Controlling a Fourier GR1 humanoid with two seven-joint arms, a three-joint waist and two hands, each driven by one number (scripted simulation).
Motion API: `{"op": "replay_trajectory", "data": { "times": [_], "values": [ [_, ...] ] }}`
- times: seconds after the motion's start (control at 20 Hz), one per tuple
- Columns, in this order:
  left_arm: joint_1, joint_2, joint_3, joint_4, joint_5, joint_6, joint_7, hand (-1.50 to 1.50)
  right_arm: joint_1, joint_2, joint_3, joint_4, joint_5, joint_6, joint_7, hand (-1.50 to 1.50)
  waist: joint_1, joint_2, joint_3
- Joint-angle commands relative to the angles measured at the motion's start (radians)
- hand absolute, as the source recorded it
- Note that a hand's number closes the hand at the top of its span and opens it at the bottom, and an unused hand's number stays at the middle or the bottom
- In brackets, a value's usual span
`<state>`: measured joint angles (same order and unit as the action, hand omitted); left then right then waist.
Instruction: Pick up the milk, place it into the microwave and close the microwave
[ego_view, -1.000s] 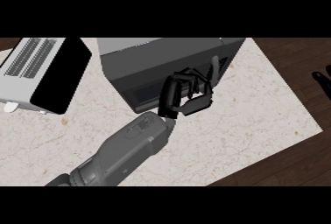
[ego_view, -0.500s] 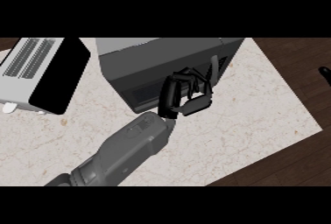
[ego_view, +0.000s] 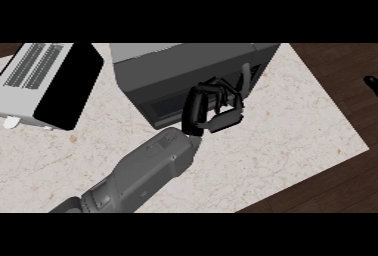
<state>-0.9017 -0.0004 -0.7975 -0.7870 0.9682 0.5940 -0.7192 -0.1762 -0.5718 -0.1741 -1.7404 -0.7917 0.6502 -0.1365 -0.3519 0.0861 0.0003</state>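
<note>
The dark grey microwave (ego_view: 184, 65) stands at the back middle of the counter, and its front door looks closed. My left hand (ego_view: 210, 107) rests against that front, just left of the door's handle (ego_view: 244, 80). Its fingers are curled and I see nothing held in them. The left forearm (ego_view: 148, 170) rises to it from the lower left. No milk shows anywhere in the head view. Only a black tip of my right hand (ego_view: 369, 80) shows at the right edge, over the dark floor.
A white appliance (ego_view: 33, 70) with a black panel (ego_view: 70, 90) sits at the counter's back left. The pale marble counter (ego_view: 280, 145) ends in an edge to the right and lower right, with dark wood floor (ego_view: 332, 190) beyond.
The left hand has hardly moved at the microwave's front. The bit of the right hand has slid further toward the right edge.
</note>
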Motion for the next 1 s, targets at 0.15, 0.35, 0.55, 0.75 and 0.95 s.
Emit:
{"op": "replay_trajectory", "data": {
  "times": [0.15, 0.35, 0.55, 0.75, 0.95],
  "values": [
    [-0.070, 0.000, 0.026, 0.090, 0.033, -0.016, 0.014, 1.50, 0.002, -0.027, 0.010, 0.001, -0.050, 0.033, 0.025, -1.50, -0.019, 0.015, -0.001],
    [-0.069, 0.000, 0.025, 0.094, 0.049, -0.019, 0.005, 1.50, -0.002, -0.036, 0.012, 0.009, -0.068, 0.041, 0.033, -1.50, -0.014, 0.020, 0.000],
    [-0.073, 0.000, 0.024, 0.101, 0.063, -0.031, 0.002, 1.50, -0.017, -0.051, -0.001, 0.001, -0.091, 0.030, 0.042, -1.50, -0.009, 0.014, -0.003],
    [-0.067, 0.000, 0.006, 0.109, 0.065, -0.029, -0.018, 1.50, -0.019, -0.066, -0.007, 0.007, -0.106, 0.050, 0.044, -1.50, -0.015, 0.018, 0.000],
    [-0.086, 0.000, -0.039, 0.122, 0.047, -0.037, -0.017, 1.50, -0.026, -0.075, 0.007, -0.007, -0.131, 0.068, 0.053, -1.50, -0.022, 0.012, 0.002]
  ]
}}
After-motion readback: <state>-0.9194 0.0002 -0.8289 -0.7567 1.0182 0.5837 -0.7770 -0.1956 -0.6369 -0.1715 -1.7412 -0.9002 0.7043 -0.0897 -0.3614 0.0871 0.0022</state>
